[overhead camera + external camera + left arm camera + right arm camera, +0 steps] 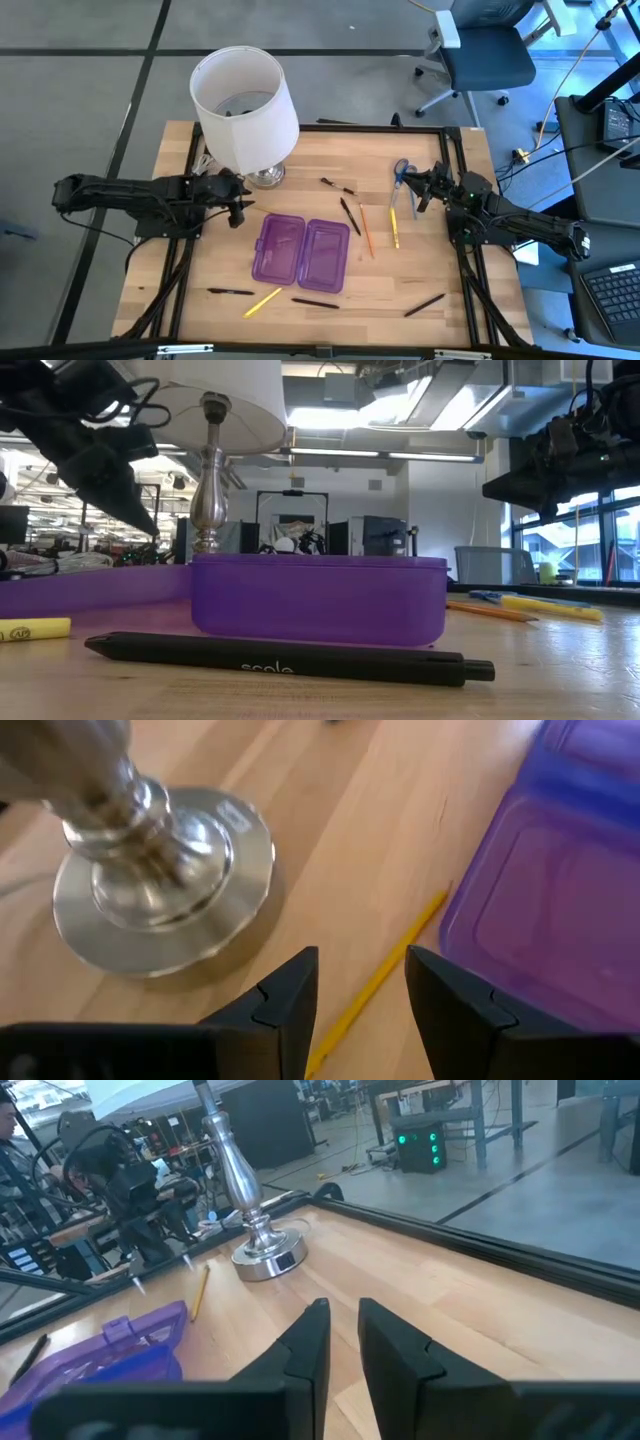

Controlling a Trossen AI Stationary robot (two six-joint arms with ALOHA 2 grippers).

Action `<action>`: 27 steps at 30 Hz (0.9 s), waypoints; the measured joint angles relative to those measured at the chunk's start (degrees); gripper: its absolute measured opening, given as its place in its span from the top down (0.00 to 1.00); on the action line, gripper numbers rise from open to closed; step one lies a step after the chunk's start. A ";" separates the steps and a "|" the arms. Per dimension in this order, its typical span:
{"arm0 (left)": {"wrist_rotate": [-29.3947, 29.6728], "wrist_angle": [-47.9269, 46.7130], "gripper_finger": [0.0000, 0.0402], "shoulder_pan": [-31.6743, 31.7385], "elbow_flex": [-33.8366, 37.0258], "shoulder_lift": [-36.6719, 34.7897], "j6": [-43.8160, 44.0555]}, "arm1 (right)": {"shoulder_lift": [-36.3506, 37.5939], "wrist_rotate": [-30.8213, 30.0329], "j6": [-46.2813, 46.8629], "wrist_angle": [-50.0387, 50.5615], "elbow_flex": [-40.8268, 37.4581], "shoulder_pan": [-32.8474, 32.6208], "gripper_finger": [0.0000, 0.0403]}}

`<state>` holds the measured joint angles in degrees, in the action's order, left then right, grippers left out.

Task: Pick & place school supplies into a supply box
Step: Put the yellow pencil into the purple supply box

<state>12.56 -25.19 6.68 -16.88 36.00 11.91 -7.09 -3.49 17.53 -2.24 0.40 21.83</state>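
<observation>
Pale wooden planks formed the table [420, 330], smooth with a fine grain. On it stood a lamp with a round white shade [243, 108] and a shiny metal foot [160, 880]. The supply box [300, 250], translucent purple plastic with rounded corners, lay open at the middle. Thin pens and pencils [366, 228] were scattered around it. The left gripper [240, 213] hovered beside the lamp, fingers apart and empty. The right gripper [415, 192] hung near the blue-handled scissors [399, 175], fingers slightly apart, empty.

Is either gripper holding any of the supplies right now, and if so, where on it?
Nothing is held. The left gripper hangs open above a yellow pencil beside the purple case; the right gripper is empty too.
</observation>
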 joint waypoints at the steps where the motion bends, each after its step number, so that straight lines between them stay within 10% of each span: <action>1: 0.08 -0.07 0.64 0.00 0.00 0.59 0.34 | 0.00 0.00 -0.07 0.00 -0.01 0.02 0.85; 27: 5.27 -3.74 0.64 0.00 0.00 14.90 6.42 | 0.00 0.05 -0.03 0.04 -0.01 0.00 0.85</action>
<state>17.82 -28.93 6.68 -16.88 50.89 18.33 -7.09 -3.44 17.50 -2.20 0.39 21.83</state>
